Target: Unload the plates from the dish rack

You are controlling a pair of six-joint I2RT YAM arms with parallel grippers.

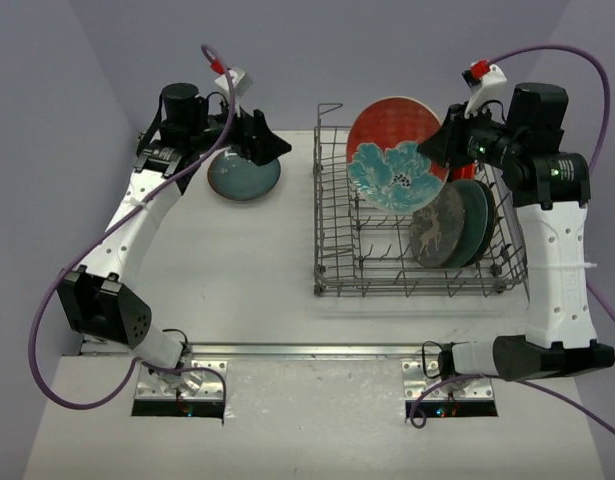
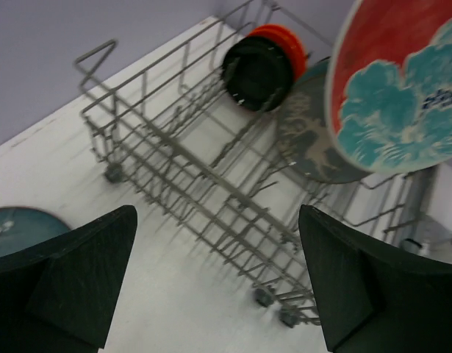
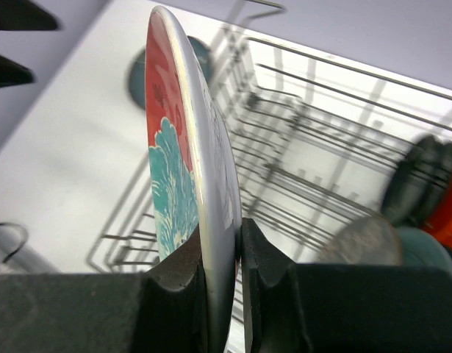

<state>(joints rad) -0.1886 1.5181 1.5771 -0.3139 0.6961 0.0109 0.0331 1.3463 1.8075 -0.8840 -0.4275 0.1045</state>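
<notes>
One patterned plate (image 3: pixel 174 184), edge inside right hand (image 3: pixel 224 254)

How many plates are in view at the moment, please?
6. On the table: teal plate. In the right gripper: patterned plate. In the dish rack: grey plate, second teal plate, black plate, orange-red plate. Others may be hidden.

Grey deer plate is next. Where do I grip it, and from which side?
Probably the top rim of the deer plate, coming down from above with one finger on each face. It stands on edge in the rack, its back close against the teal plate, so only the upper edge looks free.
</notes>
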